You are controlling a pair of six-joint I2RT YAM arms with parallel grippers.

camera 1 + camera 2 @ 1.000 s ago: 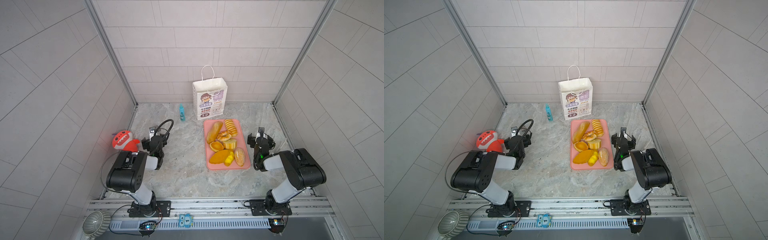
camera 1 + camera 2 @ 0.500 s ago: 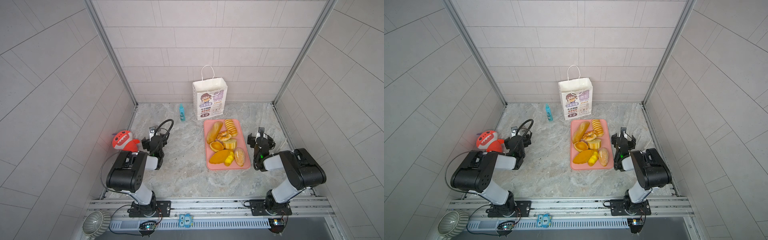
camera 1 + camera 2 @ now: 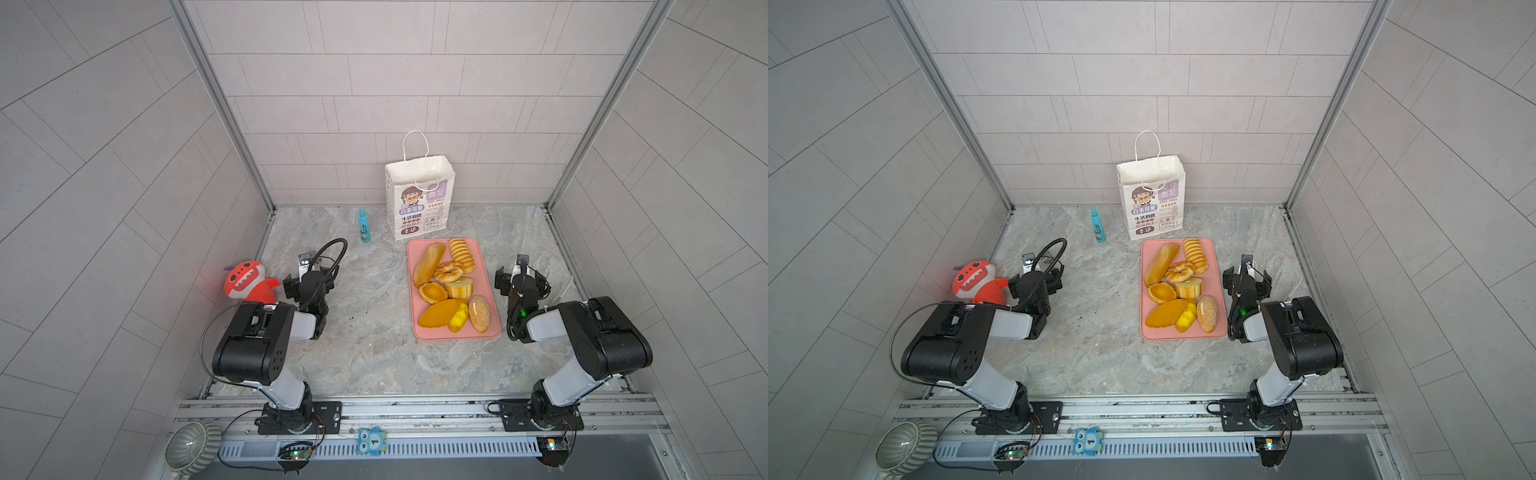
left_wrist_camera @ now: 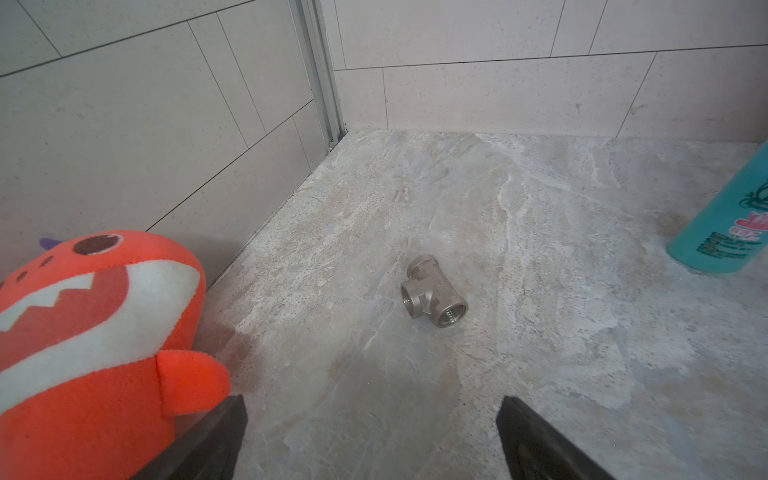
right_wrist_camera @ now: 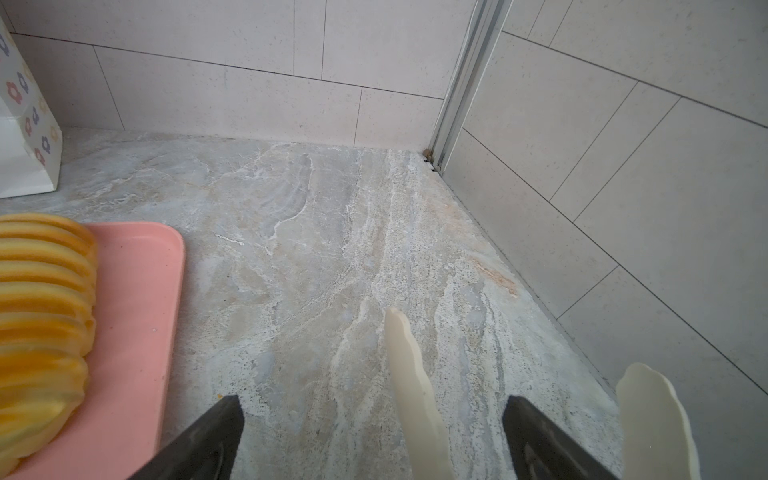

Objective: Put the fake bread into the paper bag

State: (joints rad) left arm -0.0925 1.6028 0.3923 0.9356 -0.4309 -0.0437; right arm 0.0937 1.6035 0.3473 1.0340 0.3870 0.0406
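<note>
Several glossy golden pieces of fake bread lie on a pink tray (image 3: 486,266) right of centre in both top views: a long loaf (image 3: 429,264), a ridged loaf (image 3: 462,254), a twisted ring (image 3: 449,272), a tart (image 3: 432,291) and a seeded bun (image 3: 478,313). The white paper bag (image 3: 419,203) (image 3: 1152,199) stands upright just behind the tray, mouth open. My left gripper (image 3: 309,279) (image 4: 372,405) hovers low at the left, open and empty. My right gripper (image 3: 520,278) (image 5: 372,405) sits just right of the tray, open, with the ridged loaf (image 5: 41,291) beside it.
A red plush shark (image 3: 247,282) (image 4: 83,332) touches the left wall next to my left gripper. A metal tee fitting (image 4: 432,293) lies ahead of it, and a teal bottle (image 3: 363,226) stands left of the bag. Two cream wavy strips (image 5: 409,382) show near my right gripper. Tiled walls close three sides.
</note>
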